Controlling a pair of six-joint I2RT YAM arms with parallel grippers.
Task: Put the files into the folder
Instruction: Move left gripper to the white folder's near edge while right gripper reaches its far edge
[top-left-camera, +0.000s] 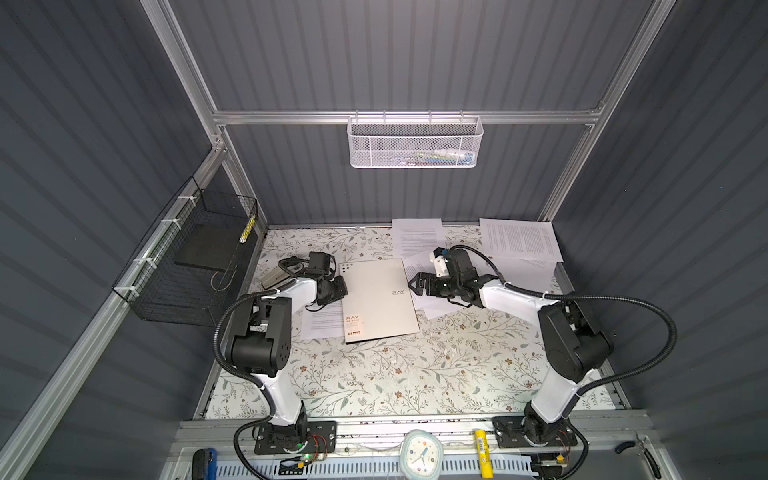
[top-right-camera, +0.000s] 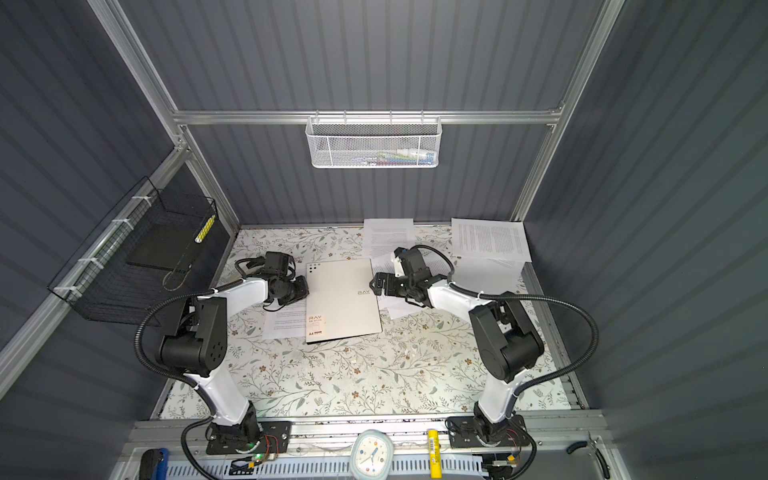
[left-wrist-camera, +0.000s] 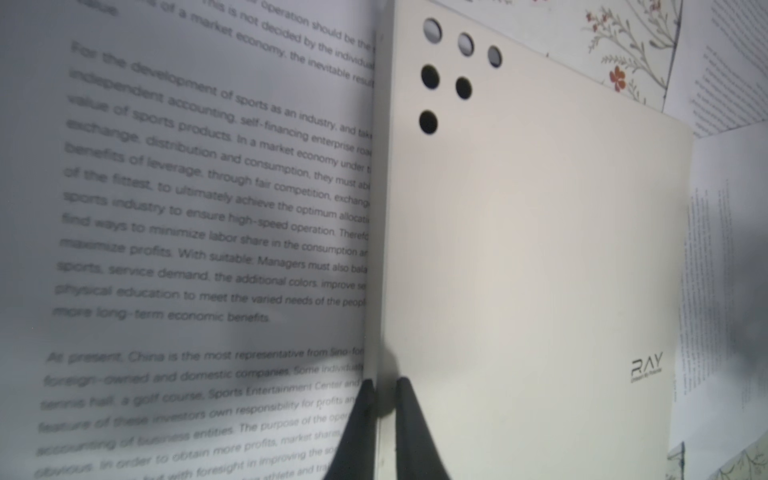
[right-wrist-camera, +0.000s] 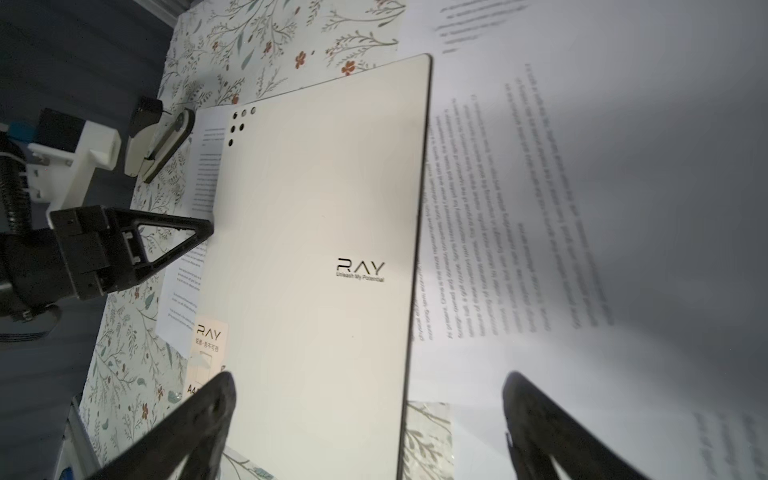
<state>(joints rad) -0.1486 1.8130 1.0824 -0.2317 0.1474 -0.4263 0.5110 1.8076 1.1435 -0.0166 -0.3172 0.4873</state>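
Left gripper (top-left-camera: 344, 291), in both top views, sits at the left long edge of the folder (top-left-camera: 378, 299), which lies shut and cover-up, RAY lettering showing, near the middle of the floral table cover (top-left-camera: 395, 374). The right gripper (top-left-camera: 412, 286) hovers at the opposite long edge with its jaws spread. The files (top-left-camera: 519, 241) lie loose outside the folder (top-right-camera: 343, 297): two sheets by the back wall, others beneath the right arm, and one printed sheet (top-left-camera: 322, 328) partly tucked under the folder's left side. In the left wrist view the left gripper (left-wrist-camera: 384, 399) stands narrow, its fingers (left-wrist-camera: 411, 415) pinched on the folder (left-wrist-camera: 540, 249) at its edge, with the printed sheet (left-wrist-camera: 187, 228) just beside. Whether the pinch takes the cover alone or the whole folder cannot be told. In the right wrist view the right gripper (right-wrist-camera: 370, 380) is wide and holds nothing, poised over the folder (right-wrist-camera: 316, 232) near the edge that borders the files (right-wrist-camera: 561, 208). The left gripper (right-wrist-camera: 205, 230) meets the left edge. Judged from this layout, the task is at its start. No sheet is inside and the cover is not yet raised. Opening the folder, gathering every sheet and laying them inside all remain.
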